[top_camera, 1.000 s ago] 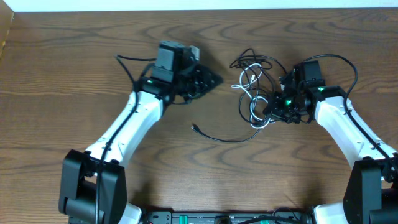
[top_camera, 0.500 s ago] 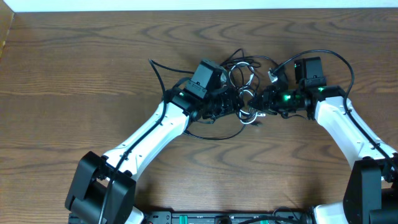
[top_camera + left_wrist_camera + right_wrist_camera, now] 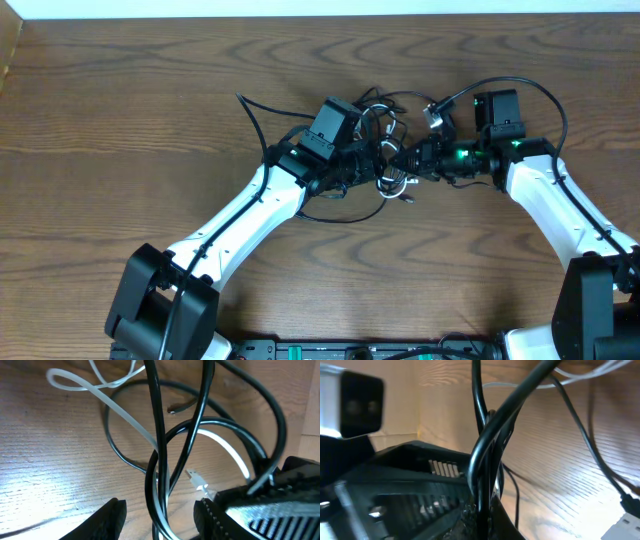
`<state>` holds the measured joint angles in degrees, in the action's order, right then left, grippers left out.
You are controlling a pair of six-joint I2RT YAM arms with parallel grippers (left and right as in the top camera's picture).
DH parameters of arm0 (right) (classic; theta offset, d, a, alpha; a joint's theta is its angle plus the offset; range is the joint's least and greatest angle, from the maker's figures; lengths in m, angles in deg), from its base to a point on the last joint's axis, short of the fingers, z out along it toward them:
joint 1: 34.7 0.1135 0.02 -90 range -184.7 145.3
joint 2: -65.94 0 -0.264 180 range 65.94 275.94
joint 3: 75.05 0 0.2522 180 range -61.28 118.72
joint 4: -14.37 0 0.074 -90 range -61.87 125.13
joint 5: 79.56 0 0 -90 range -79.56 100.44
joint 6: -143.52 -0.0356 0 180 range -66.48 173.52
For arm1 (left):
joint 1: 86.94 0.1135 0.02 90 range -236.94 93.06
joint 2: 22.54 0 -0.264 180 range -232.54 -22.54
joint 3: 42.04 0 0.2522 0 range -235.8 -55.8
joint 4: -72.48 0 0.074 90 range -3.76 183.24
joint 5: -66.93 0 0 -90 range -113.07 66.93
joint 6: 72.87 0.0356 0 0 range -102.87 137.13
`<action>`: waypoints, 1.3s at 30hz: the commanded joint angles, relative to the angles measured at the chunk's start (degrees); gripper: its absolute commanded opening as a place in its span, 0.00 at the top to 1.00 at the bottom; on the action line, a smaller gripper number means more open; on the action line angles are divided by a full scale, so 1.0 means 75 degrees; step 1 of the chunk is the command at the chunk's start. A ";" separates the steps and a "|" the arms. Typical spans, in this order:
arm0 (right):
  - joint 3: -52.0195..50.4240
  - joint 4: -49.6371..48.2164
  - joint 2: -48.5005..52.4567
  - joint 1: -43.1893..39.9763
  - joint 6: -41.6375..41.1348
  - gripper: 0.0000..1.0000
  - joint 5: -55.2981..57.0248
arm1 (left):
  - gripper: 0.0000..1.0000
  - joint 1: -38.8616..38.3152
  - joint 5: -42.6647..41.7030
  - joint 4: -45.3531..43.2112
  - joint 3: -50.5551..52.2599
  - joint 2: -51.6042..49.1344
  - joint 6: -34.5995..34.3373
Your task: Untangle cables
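The cables (image 3: 388, 125), several black and one white, form a tangle at the table's far middle between both grippers. My left gripper (image 3: 374, 168) is open on the tangle's left side. In the left wrist view its jaws (image 3: 159, 521) straddle a black cable (image 3: 152, 410) and the white cable (image 3: 120, 412) without closing. My right gripper (image 3: 416, 160) is shut on black cables (image 3: 492, 435) at the tangle's right side and holds them in slack loops; its jaws (image 3: 482, 510) pinch the strands. A loose black strand (image 3: 345, 216) curves on the table below the left arm.
The wooden table (image 3: 150, 110) reaches a pale back edge (image 3: 320, 8). The two gripper heads sit almost against each other; the right gripper's body (image 3: 280, 500) fills the left wrist view's lower right. A small plug end (image 3: 434, 112) sticks up near the right gripper.
My left arm swung right from the open table into the tangle. My right gripper carried the cables left and back toward it. In the last half second the left barely moved, while the right still moved slowly.
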<state>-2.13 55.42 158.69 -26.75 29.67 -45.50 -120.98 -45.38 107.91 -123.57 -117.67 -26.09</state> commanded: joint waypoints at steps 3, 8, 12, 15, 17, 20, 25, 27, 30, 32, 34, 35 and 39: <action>-0.0003 -0.0114 0.0006 0.0003 0.0017 0.99 -0.0737 | 0.51 -0.0009 0.0105 0.0017 -0.0105 0.0111 -0.0020; -0.0003 -0.0111 0.0006 0.0003 0.0017 0.99 -0.0737 | 0.77 -0.0009 0.0105 0.0009 -0.0105 0.0111 -0.0067; -0.0003 -0.0114 0.0006 0.0003 0.0020 0.99 -0.0729 | 0.92 -0.0006 0.0102 -0.0017 -0.0105 0.0111 -0.0073; -0.0003 -0.0105 0.0006 -0.0003 0.0020 0.99 -0.0580 | 0.92 -0.0003 0.0102 -0.0015 -0.0105 0.0111 -0.0073; -0.0003 -0.0050 0.0006 -0.0003 0.0023 0.99 -0.0082 | 0.92 0.0032 0.0096 -0.0015 -0.0108 0.0114 -0.0070; -0.0003 0.0627 0.0006 -0.0006 0.0020 0.99 0.1824 | 0.93 0.0335 -0.0178 -0.0012 -0.0108 0.0169 -0.0067; -0.0003 0.1475 0.0006 -0.0009 0.0020 0.99 0.3599 | 0.93 0.1265 -0.1341 -0.0283 -0.0108 0.0428 -0.0073; -0.0003 0.1606 0.0006 -0.0009 0.0020 0.99 0.3853 | 0.93 0.1527 -0.2095 -0.0656 -0.0108 0.0466 -0.0125; -0.0003 0.1749 0.0006 -0.0009 0.0020 0.99 0.4220 | 0.93 0.1856 -0.3264 -0.1329 -0.0108 0.0469 -0.0423; -0.0003 0.1810 0.0006 -0.0009 0.0023 0.99 0.4336 | 0.92 0.1990 -0.3576 -0.1539 -0.0108 0.0469 -0.0414; -0.0003 0.1888 0.0006 -0.0009 0.0020 0.99 0.4485 | 0.93 0.2180 -0.3518 -0.1533 -0.0108 0.0469 -0.0122; -0.0003 0.1912 0.0006 -0.0009 0.0020 0.99 0.4503 | 0.93 0.2229 -0.3471 -0.1527 -0.0108 0.0469 0.0090; -0.0003 0.1903 0.0006 -0.0009 0.0061 0.99 0.4202 | 0.57 0.2430 -0.2261 -0.0723 -0.0108 0.0469 0.0833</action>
<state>-2.13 69.54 158.71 -26.42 29.71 -16.21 -104.74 -68.81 98.82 -123.55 -116.23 -24.78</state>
